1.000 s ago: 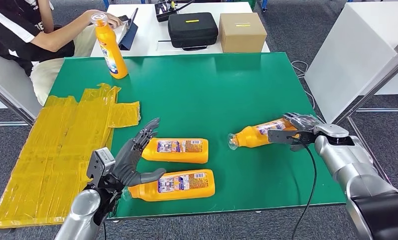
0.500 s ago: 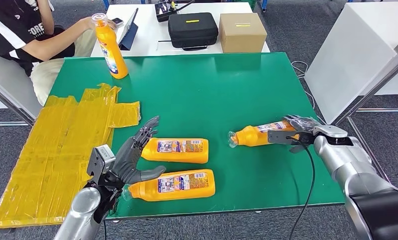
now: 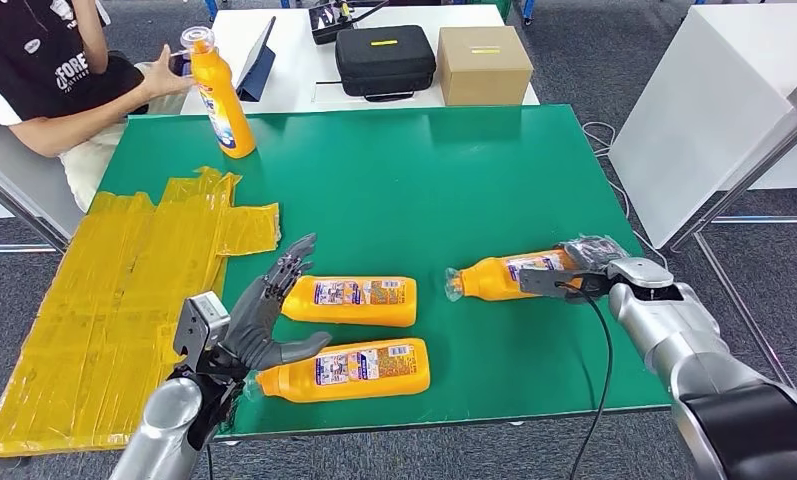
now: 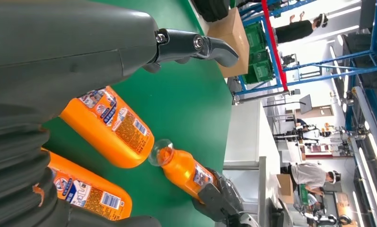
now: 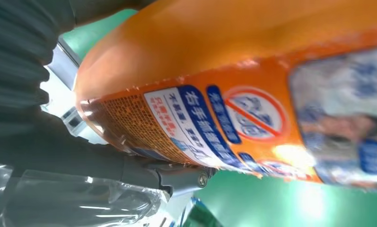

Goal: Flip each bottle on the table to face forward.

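Observation:
Three orange bottles lie on the green table (image 3: 424, 170). My right hand (image 3: 586, 270) grips the base end of the right bottle (image 3: 499, 276), which lies on its side, cap pointing left. The right wrist view shows that bottle's (image 5: 252, 94) label up close. My left hand (image 3: 264, 320) is open with fingers spread, just left of the middle bottle (image 3: 354, 300) and the near bottle (image 3: 349, 368); its thumb is close to the near bottle's neck. The left wrist view shows both bottles (image 4: 108, 125) (image 4: 87, 196) and the held bottle (image 4: 184, 170). A fourth bottle (image 3: 219, 95) stands upright at the far left corner.
A crumpled yellow sheet (image 3: 104, 290) covers the table's left side. A person (image 3: 44, 80) sits at the far left, hands near the upright bottle. Behind the table a white desk carries a black case (image 3: 384, 60) and a cardboard box (image 3: 484, 62). Another white table (image 3: 714, 100) stands to the right.
My right hand has carried its bottle a little to the left and nearer. The person's arm has drawn back to the left. My left hand has stayed put.

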